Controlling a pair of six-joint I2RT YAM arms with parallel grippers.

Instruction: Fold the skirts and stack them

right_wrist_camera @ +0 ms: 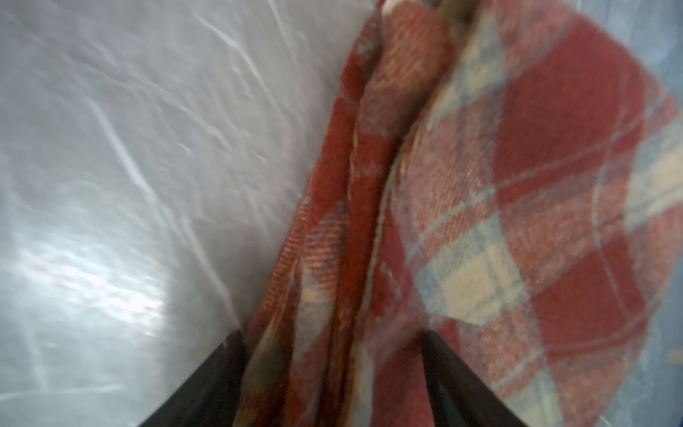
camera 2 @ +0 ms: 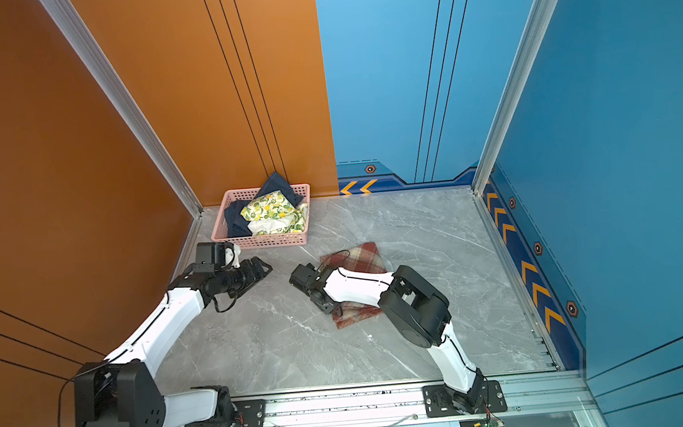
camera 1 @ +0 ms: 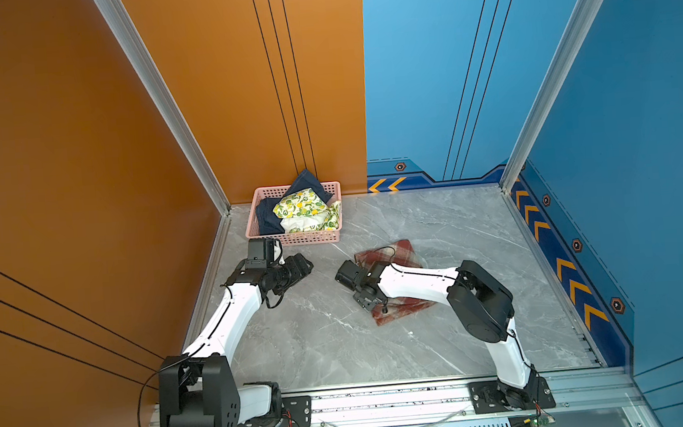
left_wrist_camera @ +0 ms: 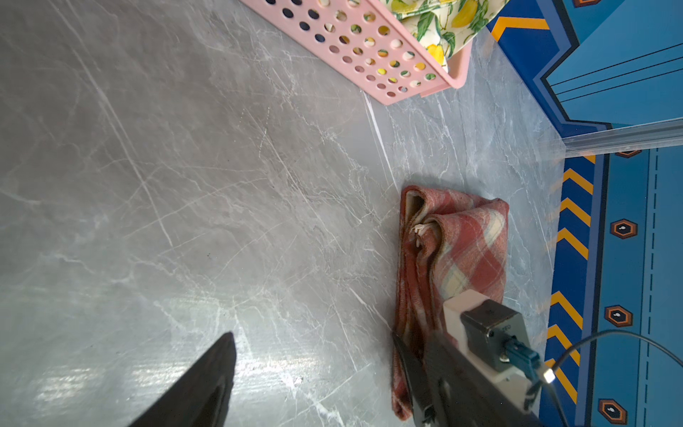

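"Skirts first: where do the 3 lie?"

"On the grey table (camera 1: pixel 320 341) the plaid skirt (camera 1: pixel 397 254) (left_wrist_camera: pixel 462 240) lies folded flat, right of the middle in both top views; the lemon-print skirt (camera 1: pixel 302 209) and the denim skirt (camera 1: pixel 267 222) sit bunched in the pink basket (camera 1: pixel 292 239) at the back left corner, the lemon print on top, 1 denim corner poking over the back rim."

"And the right gripper (camera 1: pixel 376 305)?"

"It points down onto the plaid skirt's left edge, about midway along it, its arm crossing over the cloth; the right wrist view is blurred, yet its 2 dark fingers (right_wrist_camera: pixel 214 384) stand apart with the fold's layered edge between them; whether they pinch it or merely straddle it I cannot tell."

"The left gripper (camera 1: pixel 304 265) (left_wrist_camera: pixel 314 369)?"

"It hovers over bare table just in front of the basket, clear of the plaid skirt; its jaws gape and nothing lies between them."
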